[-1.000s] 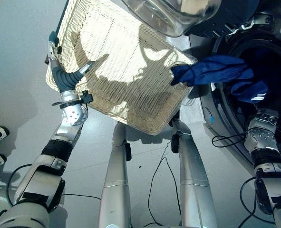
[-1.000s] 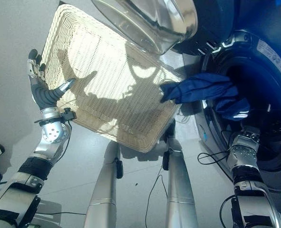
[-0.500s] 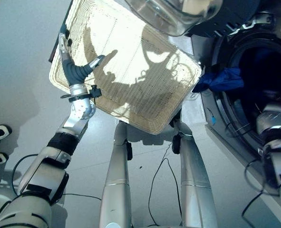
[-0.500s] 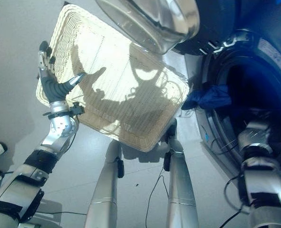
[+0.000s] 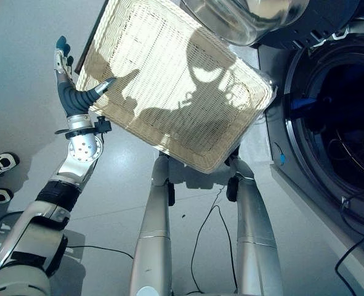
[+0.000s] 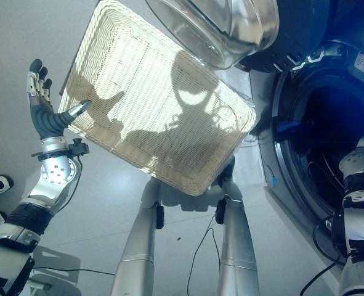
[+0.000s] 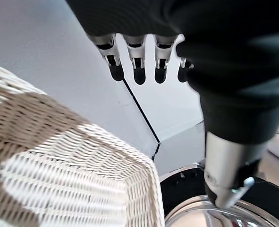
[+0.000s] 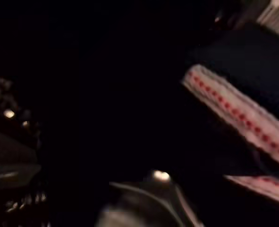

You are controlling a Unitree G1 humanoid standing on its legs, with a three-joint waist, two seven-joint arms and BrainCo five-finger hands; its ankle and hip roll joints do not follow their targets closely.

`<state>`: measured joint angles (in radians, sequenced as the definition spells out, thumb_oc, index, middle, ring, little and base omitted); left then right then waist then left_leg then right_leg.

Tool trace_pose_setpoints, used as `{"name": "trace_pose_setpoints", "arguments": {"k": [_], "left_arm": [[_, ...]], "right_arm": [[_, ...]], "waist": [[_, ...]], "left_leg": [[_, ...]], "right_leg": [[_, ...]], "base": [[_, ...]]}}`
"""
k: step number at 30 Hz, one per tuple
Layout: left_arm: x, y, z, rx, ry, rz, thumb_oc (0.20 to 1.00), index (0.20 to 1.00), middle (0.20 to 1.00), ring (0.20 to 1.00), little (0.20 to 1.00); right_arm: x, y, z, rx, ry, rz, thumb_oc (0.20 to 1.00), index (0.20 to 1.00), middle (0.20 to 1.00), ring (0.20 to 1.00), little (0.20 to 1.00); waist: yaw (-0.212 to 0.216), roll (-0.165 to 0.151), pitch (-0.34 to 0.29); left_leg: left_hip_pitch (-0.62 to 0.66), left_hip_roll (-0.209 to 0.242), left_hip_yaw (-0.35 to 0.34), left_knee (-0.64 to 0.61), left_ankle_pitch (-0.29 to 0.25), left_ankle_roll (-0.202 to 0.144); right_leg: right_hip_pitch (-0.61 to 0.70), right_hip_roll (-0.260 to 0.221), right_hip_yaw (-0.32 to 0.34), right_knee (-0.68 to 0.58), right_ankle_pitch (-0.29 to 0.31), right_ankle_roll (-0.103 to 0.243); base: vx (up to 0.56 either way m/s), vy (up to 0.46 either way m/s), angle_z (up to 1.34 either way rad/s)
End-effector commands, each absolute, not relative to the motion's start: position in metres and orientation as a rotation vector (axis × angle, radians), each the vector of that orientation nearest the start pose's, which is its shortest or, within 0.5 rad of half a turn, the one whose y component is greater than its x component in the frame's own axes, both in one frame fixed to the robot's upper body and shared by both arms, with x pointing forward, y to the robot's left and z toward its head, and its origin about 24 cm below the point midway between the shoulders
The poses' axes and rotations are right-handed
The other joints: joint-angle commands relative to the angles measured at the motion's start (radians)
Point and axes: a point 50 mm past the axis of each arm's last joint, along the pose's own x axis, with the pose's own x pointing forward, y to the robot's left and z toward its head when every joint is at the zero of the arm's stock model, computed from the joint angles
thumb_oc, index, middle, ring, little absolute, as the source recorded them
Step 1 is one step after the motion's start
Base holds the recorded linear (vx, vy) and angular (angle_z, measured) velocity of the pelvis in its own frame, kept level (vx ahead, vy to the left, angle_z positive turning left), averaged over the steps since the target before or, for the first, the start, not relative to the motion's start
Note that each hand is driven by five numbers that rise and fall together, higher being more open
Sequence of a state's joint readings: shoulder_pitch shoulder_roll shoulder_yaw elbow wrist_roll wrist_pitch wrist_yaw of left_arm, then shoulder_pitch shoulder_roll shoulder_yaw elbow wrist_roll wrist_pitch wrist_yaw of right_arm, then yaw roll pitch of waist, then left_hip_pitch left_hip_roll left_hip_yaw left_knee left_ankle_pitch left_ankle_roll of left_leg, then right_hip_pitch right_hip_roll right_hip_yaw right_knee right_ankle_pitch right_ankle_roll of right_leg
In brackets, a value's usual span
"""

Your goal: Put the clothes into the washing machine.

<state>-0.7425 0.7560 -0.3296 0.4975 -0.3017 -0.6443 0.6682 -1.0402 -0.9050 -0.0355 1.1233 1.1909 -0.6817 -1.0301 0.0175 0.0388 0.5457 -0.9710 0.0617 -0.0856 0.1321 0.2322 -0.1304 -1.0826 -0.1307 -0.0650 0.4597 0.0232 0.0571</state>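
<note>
A pale wicker basket (image 5: 169, 74) stands raised in front of me, its woven bottom in full view. My left hand (image 5: 69, 94) is open beside the basket's left rim, fingers straight and the thumb tip at the rim. To the right is the washing machine's dark drum opening (image 5: 339, 123). A bit of blue cloth (image 5: 302, 103) lies just inside it. My right arm (image 6: 360, 169) reaches into the drum and the hand is hidden there. In the right wrist view, dark blue cloth with a white, red-dotted band (image 8: 238, 106) lies in the dark.
The washer's round glass door (image 5: 246, 18) hangs open above the basket's far corner. A person's shoes (image 5: 0, 166) stand on the grey floor at the lower left. The machine's front edge (image 5: 305, 191) runs along the right.
The blue cloth has gone from the basket's right corner into the drum, and my right arm followed it in. My left hand has shifted only a little at the basket's left rim.
</note>
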Motion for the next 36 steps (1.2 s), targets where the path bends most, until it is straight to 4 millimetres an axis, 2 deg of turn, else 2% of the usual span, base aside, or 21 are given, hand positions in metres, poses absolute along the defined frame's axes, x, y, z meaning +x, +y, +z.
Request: {"name": "trace_pose_setpoints", "arguments": {"k": [1, 3, 6, 11, 12, 13, 16, 20, 21, 23, 26, 30, 31, 34, 36], "left_arm": [[0.329, 0.250, 0.257, 0.190, -0.980, 0.415, 1.000, 1.000, 1.000, 1.000, 1.000], [0.331, 0.248, 0.256, 0.189, -0.974, 0.409, 1.000, 1.000, 1.000, 1.000, 1.000], [0.335, 0.240, 0.259, 0.184, -0.978, 0.392, 1.000, 1.000, 1.000, 1.000, 1.000], [0.339, 0.232, 0.261, 0.178, -0.976, 0.374, 1.000, 1.000, 1.000, 1.000, 1.000], [0.340, 0.229, 0.258, 0.179, -0.967, 0.366, 1.000, 1.000, 1.000, 1.000, 1.000], [0.340, 0.228, 0.260, 0.180, -0.972, 0.365, 1.000, 1.000, 1.000, 1.000, 1.000], [0.341, 0.224, 0.251, 0.205, -0.934, 0.339, 1.000, 1.000, 1.000, 1.000, 1.000], [0.343, 0.224, 0.243, 0.201, -0.892, 0.316, 1.000, 1.000, 1.000, 1.000, 1.000], [0.345, 0.226, 0.232, 0.184, -0.836, 0.307, 1.000, 1.000, 1.000, 1.000, 1.000], [0.346, 0.225, 0.224, 0.174, -0.802, 0.303, 1.000, 1.000, 1.000, 1.000, 1.000], [0.347, 0.225, 0.205, 0.168, -0.723, 0.299, 1.000, 1.000, 1.000, 1.000, 1.000], [0.351, 0.221, 0.187, 0.170, -0.640, 0.278, 1.000, 1.000, 1.000, 1.000, 1.000], [0.352, 0.220, 0.178, 0.183, -0.598, 0.264, 1.000, 1.000, 1.000, 1.000, 1.000], [0.352, 0.220, 0.168, 0.202, -0.558, 0.259, 1.000, 1.000, 1.000, 1.000, 1.000], [0.351, 0.219, 0.151, 0.208, -0.501, 0.264, 1.000, 1.000, 1.000, 1.000, 1.000]], "right_arm": [[0.193, -0.476, 0.311, 0.691, -0.972, -1.708, 1.000, 1.000, 1.000, 1.000, 1.000], [0.199, -0.474, 0.309, 0.662, -0.927, -1.709, 1.000, 1.000, 1.000, 1.000, 1.000], [0.225, -0.468, 0.303, 0.436, -0.695, -1.656, 1.000, 1.000, 1.000, 1.000, 1.000], [0.259, -0.451, 0.298, 0.135, -0.491, -1.551, 1.000, 1.000, 1.000, 1.000, 1.000], [0.269, -0.443, 0.297, 0.081, -0.469, -1.509, 1.000, 1.000, 1.000, 1.000, 1.000], [0.271, -0.441, 0.298, 0.068, -0.474, -1.502, 1.000, 1.000, 1.000, 1.000, 1.000], [0.293, -0.422, 0.281, -0.097, -0.406, -1.388, 1.000, 1.000, 1.000, 1.000, 1.000], [0.302, -0.413, 0.265, -0.165, -0.371, -1.320, 1.000, 1.000, 1.000, 1.000, 1.000], [0.312, -0.403, 0.246, -0.240, -0.331, -1.242, 1.000, 1.000, 1.000, 1.000, 1.000], [0.318, -0.394, 0.234, -0.296, -0.304, -1.200, 1.000, 1.000, 1.000, 1.000, 1.000], [0.330, -0.372, 0.203, -0.326, -0.239, -1.067, 1.000, 1.000, 1.000, 1.000, 1.000], [0.340, -0.348, 0.179, -0.398, -0.208, -0.929, 1.000, 1.000, 1.000, 1.000, 1.000], [0.344, -0.337, 0.167, -0.419, -0.182, -0.851, 1.000, 1.000, 1.000, 1.000, 1.000], [0.346, -0.324, 0.153, -0.440, -0.160, -0.766, 1.000, 1.000, 1.000, 1.000, 1.000], [0.346, -0.302, 0.129, -0.438, -0.125, -0.670, 1.000, 1.000, 1.000, 1.000, 1.000]], "waist": [[-0.027, -0.085, -0.026], [-0.024, -0.080, -0.026], [-0.018, -0.069, -0.026], [-0.015, -0.056, -0.026], [-0.014, -0.052, -0.026], [-0.016, -0.052, -0.026], [-0.018, -0.049, -0.026], [-0.017, -0.051, -0.026], [-0.018, -0.051, -0.026], [-0.021, -0.052, -0.026], [-0.025, -0.055, -0.026], [-0.027, -0.059, -0.026], [-0.028, -0.061, -0.026], [-0.029, -0.064, -0.026], [-0.032, -0.066, -0.026]], "left_leg": [[0.009, -0.071, 0.015, 0.106, -0.121, 0.034], [0.018, -0.072, 0.014, 0.106, -0.128, 0.035], [0.009, -0.083, 0.013, 0.102, -0.118, 0.040], [-0.002, -0.089, 0.018, 0.113, -0.122, 0.042], [0.007, -0.091, 0.017, 0.116, -0.134, 0.044], [-0.003, -0.093, 0.018, 0.115, -0.125, 0.045], [0.013, -0.091, 0.025, 0.120, -0.141, 0.048], [0.027, -0.094, 0.028, 0.122, -0.146, 0.052], [0.047, -0.096, 0.031, 0.124, -0.154, 0.055], [0.061, -0.096, 0.036, 0.126, -0.157, 0.056], [0.097, -0.095, 0.047, 0.126, -0.165, 0.062], [0.141, -0.093, 0.057, 0.123, -0.171, 0.066], [0.165, -0.093, 0.061, 0.125, -0.176, 0.068], [0.196, -0.092, 0.066, 0.126, -0.183, 0.070], [0.237, -0.088, 0.073, 0.125, -0.191, 0.072]], "right_leg": [[0.107, 0.049, -0.060, -0.262, 0.187, 0.080], [0.117, 0.049, -0.061, -0.263, 0.180, 0.082], [0.106, 0.043, -0.063, -0.270, 0.191, 0.081], [0.096, 0.037, -0.064, -0.265, 0.190, 0.082], [0.103, 0.039, -0.063, -0.263, 0.181, 0.083], [0.094, 0.037, -0.064, -0.266, 0.188, 0.081], [0.107, 0.041, -0.060, -0.260, 0.176, 0.081], [0.119, 0.041, -0.060, -0.260, 0.174, 0.082], [0.137, 0.040, -0.058, -0.260, 0.171, 0.083], [0.149, 0.040, -0.056, -0.259, 0.170, 0.083], [0.181, 0.040, -0.050, -0.258, 0.168, 0.083], [0.224, 0.035, -0.046, -0.259, 0.163, 0.085], [0.247, 0.033, -0.045, -0.258, 0.162, 0.086], [0.273, 0.031, -0.044, -0.255, 0.158, 0.086], [0.308, 0.031, -0.036, -0.252, 0.149, 0.084]], "base": [[0.00, 0.000, 0.00], [0.00, 0.000, 0.00], [0.00, 0.000, 0.00], [0.00, 0.007, 0.00], [-0.02, 0.043, 0.00], [0.01, 0.044, 0.00], [0.00, 0.042, 0.02], [-0.01, 0.023, 0.01], [-0.04, 0.063, 0.03], [-0.03, 0.066, 0.03], [-0.04, 0.070, 0.01], [-0.05, 0.046, 0.00], [-0.05, 0.040, 0.00], [-0.03, 0.048, 0.00], [-0.04, 0.083, -0.01]]}}
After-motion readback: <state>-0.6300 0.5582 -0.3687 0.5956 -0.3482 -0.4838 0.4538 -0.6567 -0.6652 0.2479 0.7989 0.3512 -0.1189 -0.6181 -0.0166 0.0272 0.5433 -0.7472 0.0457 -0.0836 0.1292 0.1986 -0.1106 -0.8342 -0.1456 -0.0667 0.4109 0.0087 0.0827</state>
